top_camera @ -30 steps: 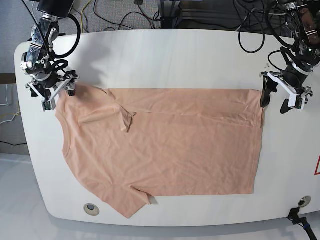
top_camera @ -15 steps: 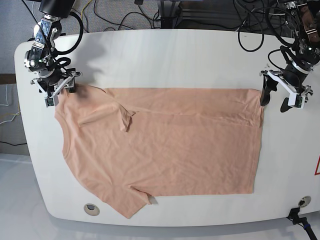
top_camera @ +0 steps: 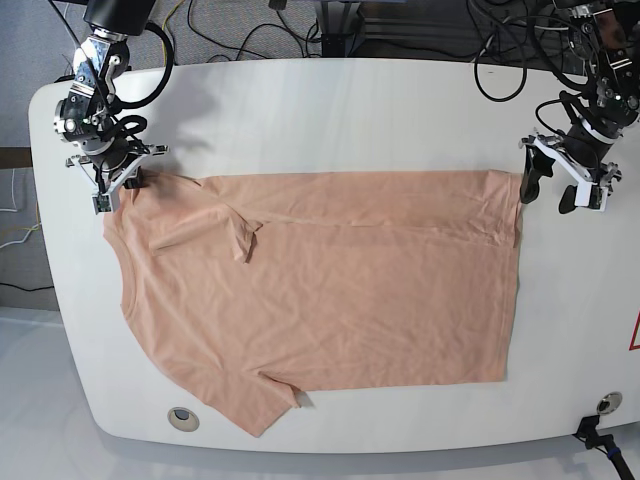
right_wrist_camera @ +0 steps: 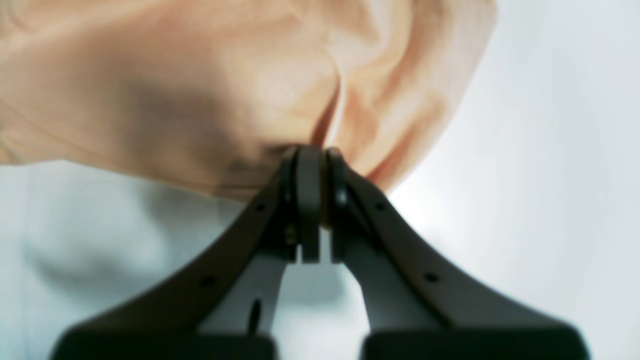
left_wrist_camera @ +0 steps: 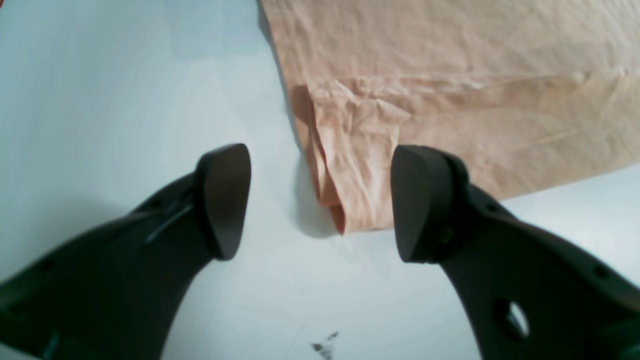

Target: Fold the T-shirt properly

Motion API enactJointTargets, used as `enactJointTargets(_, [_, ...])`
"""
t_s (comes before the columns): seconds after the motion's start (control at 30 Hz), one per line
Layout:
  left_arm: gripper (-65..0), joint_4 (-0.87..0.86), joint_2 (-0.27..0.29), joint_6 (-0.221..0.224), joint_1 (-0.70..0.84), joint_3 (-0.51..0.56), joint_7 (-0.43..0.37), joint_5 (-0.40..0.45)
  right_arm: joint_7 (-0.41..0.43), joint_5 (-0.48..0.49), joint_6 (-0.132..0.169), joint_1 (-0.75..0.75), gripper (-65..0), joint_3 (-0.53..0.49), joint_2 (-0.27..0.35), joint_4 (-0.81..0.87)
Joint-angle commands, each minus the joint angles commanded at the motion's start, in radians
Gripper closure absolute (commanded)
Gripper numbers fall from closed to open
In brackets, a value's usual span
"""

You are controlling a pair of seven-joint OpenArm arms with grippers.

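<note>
No bins or boxes here, just the white table (top_camera: 330, 110), and spread across most of it lies the T-shirt (top_camera: 330, 290), peach-pink, plain, flat on its back with the neck end toward the left of the base view and the hem at the right. One short sleeve pokes out at the near edge, down by the small round fitting (top_camera: 182, 418) set into the tabletop. A second fitting (top_camera: 608, 403) sits at the near right corner. Dark cables (top_camera: 500, 60) loop along the far edge behind the table, clear of the cloth.

Over on the base view's left, the right gripper (top_camera: 115, 185) is down at the shirt's far shoulder corner. From its wrist camera the fingers (right_wrist_camera: 310, 200) are pressed together with a bunched fold of the fabric (right_wrist_camera: 210, 90) pinched between the tips, the cloth rising up in soft puckers around the grip.

On the other side, the left gripper (top_camera: 548, 190) hovers at the far hem corner. Its wrist view shows the two dark fingers (left_wrist_camera: 225, 200) spread wide apart, with the doubled-over corner of the shirt (left_wrist_camera: 360, 165) lying on the table between them, not touched by either pad. There is a small dark smudge (left_wrist_camera: 322, 345) on the tabletop just beneath.

The shirt itself is lightly wrinkled, with a long crease running across the upper body and a small folded flap near the collar side.
</note>
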Motion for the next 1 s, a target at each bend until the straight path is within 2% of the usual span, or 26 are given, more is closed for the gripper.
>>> enactJointTargets(0.3, [-41.3, -0.121, 0.003, -0.005, -0.051, 0.037, -0.005, 0.0, 0.0, 0.0, 0.0, 0.0, 0.0, -0.002, 0.0, 0.0])
enactJointTargets(0.47, [-41.1, -0.201, 0.014, -0.005, -0.092, 0.101, -0.006, 0.0, 0.0, 0.0, 0.0, 0.0, 0.0, -0.002, 0.0, 0.0])
enactJointTargets(0.6, [-40.9, -0.256, 0.014, -0.005, -0.13, 0.16, -0.06, 0.0, 0.0, 0.0, 0.0, 0.0, 0.0, -0.002, 0.0, 0.0])
enactJointTargets(0.83, [-40.7, -0.327, 0.014, -0.002, -0.133, 0.169, -0.075, 0.0, 0.002, 0.0, 0.0, 0.0, 0.0, 0.002, 0.0, 0.002])
enactJointTargets(0.9, [-35.8, -0.33, 0.012, -0.002, -0.133, 0.169, -0.075, 0.0, 0.002, 0.0, 0.0, 0.0, 0.0, 0.002, 0.0, 0.002])
enactJointTargets(1.0, [-16.5, -0.33, 0.011, -0.002, -0.133, 0.169, -0.075, 0.0, 0.002, 0.0, 0.0, 0.002, 0.0, 0.002, -0.003, 0.003])
